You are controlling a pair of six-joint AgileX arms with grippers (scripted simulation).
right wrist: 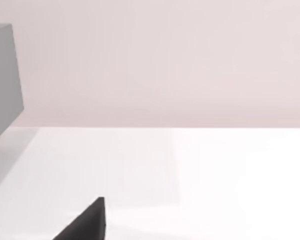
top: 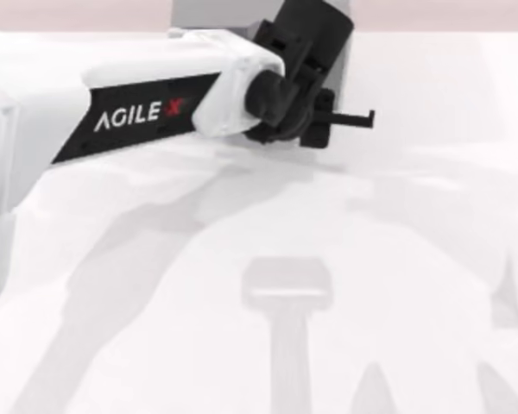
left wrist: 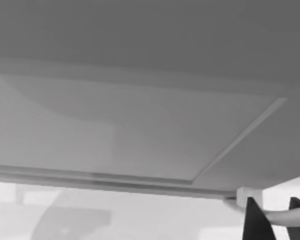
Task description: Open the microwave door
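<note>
The microwave door (left wrist: 140, 125) fills the left wrist view as a wide grey panel with a large inset window. Its pale bar handle (left wrist: 290, 214) runs along the door's edge. My left gripper (left wrist: 270, 198) is shut on that handle, with one dark finger (left wrist: 255, 222) on each side of the bar. From above, my left gripper (top: 350, 116) sits just in front of the grey microwave (top: 224, 13) at the back of the table. Only a dark tip of my right gripper (right wrist: 87, 225) shows, low over the table and away from the microwave (right wrist: 2, 80).
The white table (top: 371, 285) spreads across the front and right, crossed by arm shadows. My left arm's white link marked AGILEX (top: 147, 108) reaches in from the left. A pale pink wall (right wrist: 165, 60) stands behind the table.
</note>
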